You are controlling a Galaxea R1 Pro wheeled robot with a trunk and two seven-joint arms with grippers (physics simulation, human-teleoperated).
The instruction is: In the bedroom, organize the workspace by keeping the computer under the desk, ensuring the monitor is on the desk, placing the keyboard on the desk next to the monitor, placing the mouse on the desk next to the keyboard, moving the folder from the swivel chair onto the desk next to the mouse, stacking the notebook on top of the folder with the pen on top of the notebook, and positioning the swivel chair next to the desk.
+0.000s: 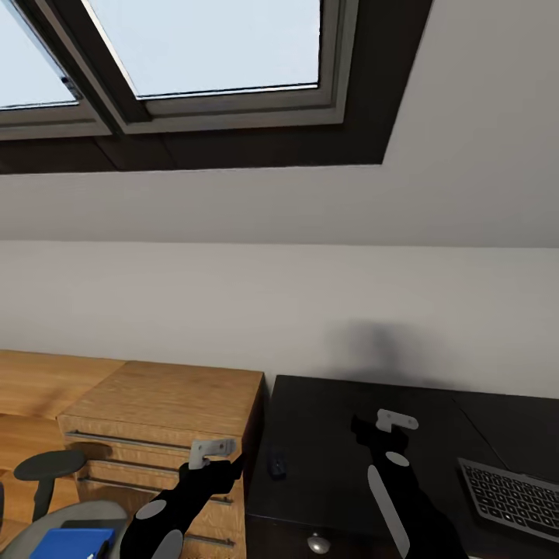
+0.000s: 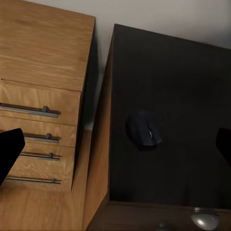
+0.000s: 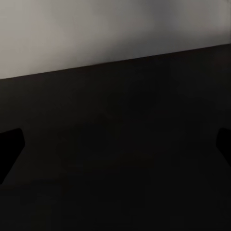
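Daylight enters through 2 skylights at 12 o'clock. A soft shadow smudges the grey wall toward 5 o'clock. The black desk reads dim and slightly blurred.

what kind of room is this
Probably an attic bedroom used as a home office: a sloped ceiling with dark-framed skylights, a black desk carrying a keyboard and mouse, and a wooden drawer chest beside it.

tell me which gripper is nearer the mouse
Left. The left gripper hangs just beside the mouse at the desk's edge; the right gripper is farther, over mid-desk.
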